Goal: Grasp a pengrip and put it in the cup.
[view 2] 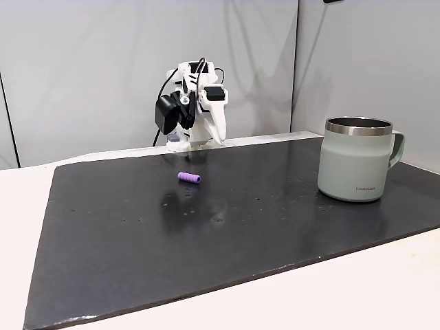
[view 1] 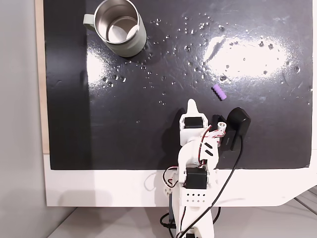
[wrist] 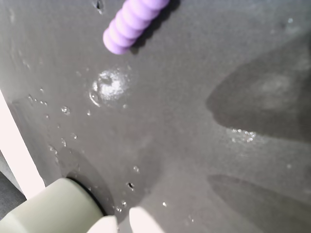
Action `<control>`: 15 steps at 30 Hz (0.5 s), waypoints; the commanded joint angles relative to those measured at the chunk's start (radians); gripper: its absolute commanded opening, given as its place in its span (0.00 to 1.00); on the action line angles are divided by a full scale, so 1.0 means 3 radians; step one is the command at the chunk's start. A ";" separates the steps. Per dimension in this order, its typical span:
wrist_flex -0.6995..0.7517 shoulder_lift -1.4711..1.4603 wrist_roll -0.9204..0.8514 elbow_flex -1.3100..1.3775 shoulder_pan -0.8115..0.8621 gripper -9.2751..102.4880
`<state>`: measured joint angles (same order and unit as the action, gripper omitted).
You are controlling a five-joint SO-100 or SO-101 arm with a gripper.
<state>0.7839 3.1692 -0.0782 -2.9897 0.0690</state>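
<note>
Pengrip just lying mid-mat, cup off in the far corner, end effector empty, looks closed.

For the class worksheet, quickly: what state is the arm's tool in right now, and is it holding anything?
Tool: looks shut, holding nothing; the pengrip lies apart from it on the black mat.

pengrip: top edge cuts it | cup: blurred, cropped at bottom | tool: only tips
</note>
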 commanded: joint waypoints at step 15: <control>0.0261 -0.1769 0.0041 0.2061 0.0302 0.08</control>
<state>0.8468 2.7366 -0.0920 -2.5188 0.1396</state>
